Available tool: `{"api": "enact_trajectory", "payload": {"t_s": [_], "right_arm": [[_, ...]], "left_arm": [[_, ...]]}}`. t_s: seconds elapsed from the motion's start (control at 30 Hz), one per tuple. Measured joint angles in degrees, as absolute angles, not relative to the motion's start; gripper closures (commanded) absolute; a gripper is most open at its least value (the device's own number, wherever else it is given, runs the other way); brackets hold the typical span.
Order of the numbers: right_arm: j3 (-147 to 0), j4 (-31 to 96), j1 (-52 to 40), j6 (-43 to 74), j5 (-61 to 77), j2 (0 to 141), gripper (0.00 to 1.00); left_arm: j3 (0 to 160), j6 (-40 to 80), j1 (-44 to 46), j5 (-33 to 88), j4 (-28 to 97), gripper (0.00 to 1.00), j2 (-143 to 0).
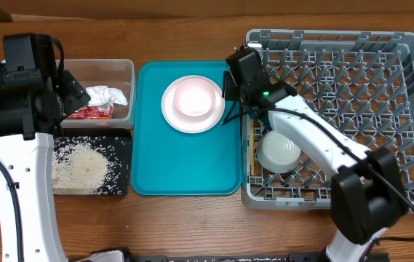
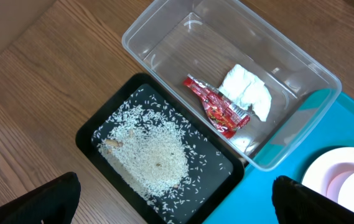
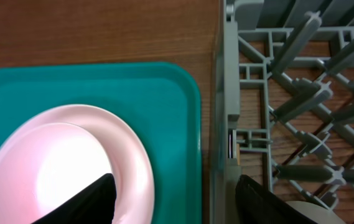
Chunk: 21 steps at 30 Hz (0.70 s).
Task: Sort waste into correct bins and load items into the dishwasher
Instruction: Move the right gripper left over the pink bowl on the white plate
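Observation:
The clear tub [image 1: 123, 69] holds the crumpled white napkin [image 2: 246, 92] and the red wrapper [image 2: 217, 107]. The black tray [image 2: 89, 134] in front of it holds loose rice [image 2: 149, 158]. My left gripper [image 2: 173, 193] is open and empty above the black tray's far left corner. The pink plate [image 1: 174, 116] sits on the teal tray, with the white-pink bowl [image 1: 194, 98] on it. My right gripper [image 3: 177, 196] is open and empty, one finger over the plate [image 3: 133, 155], the other over the rack's left wall. The white bowl [image 1: 279, 151] sits in the grey dish rack [image 1: 410, 109].
The teal serving tray [image 1: 188, 167] lies between the bins and the rack. The rack's upright pegs [image 3: 301, 99] stand close to my right gripper. Bare wooden table shows behind the tray and to the left of the bins.

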<state>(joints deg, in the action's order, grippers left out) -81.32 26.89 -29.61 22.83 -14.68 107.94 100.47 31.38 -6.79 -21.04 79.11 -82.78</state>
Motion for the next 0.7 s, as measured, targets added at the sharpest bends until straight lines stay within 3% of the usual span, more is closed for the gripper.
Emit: {"api": "enact_trajectory", "payload": {"t_s": [0.23, 0.5, 0.7], "right_arm": [[-81.3, 26.85, -28.42, 22.46, -15.31, 110.78, 0.46], [-81.3, 27.75, -27.75, 22.35, -15.75, 111.18, 0.79], [-81.3, 29.65, -27.4, 22.37, -16.08, 111.18, 0.89]], "left_arm": [[100.47, 31.38, -6.79, -21.04, 79.11, 0.0, -82.78], [100.47, 31.38, -6.79, -21.04, 79.09, 0.0, -82.78], [100.47, 31.38, -6.79, -21.04, 79.11, 0.0, -82.78]]}}
